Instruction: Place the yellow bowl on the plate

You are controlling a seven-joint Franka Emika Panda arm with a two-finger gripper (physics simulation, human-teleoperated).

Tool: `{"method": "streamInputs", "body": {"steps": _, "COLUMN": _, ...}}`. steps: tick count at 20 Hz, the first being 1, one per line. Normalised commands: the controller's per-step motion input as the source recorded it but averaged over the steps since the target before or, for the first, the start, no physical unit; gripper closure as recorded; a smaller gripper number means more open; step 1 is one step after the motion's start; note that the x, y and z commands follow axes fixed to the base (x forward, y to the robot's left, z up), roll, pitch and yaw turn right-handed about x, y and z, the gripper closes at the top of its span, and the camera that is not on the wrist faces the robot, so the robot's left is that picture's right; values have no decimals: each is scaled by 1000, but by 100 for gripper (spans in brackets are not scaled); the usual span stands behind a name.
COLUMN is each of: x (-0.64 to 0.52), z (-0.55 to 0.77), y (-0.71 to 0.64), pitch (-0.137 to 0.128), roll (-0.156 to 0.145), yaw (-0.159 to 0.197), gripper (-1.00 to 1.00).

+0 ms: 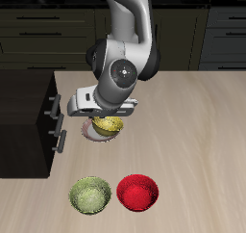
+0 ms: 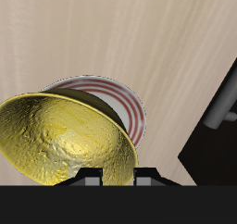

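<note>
The yellow bowl hangs tilted in my gripper, which is shut on its rim. In the wrist view the yellow bowl fills the near field, its mottled glossy inside facing the camera, with the gripper pinching its edge. The plate lies on the table directly under the bowl, mostly covered by it. From the wrist, the plate shows its reddish rim and pale centre behind the bowl. Whether the bowl touches the plate I cannot tell.
A duller yellow-green bowl and a red bowl stand side by side nearer the table's front edge. A dark cabinet with handles adjoins the table close to the plate, also seen from the wrist as a cabinet.
</note>
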Motion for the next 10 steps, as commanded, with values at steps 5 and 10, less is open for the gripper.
{"method": "streamInputs", "body": {"steps": 5, "x": -21, "z": 118, "y": 48, "pitch": -7, "roll": 13, "yaw": -4, "gripper": -100}}
{"method": "streamInputs", "body": {"steps": 10, "x": -21, "z": 23, "y": 66, "pitch": -8, "roll": -3, "yaw": 10, "gripper": -100}}
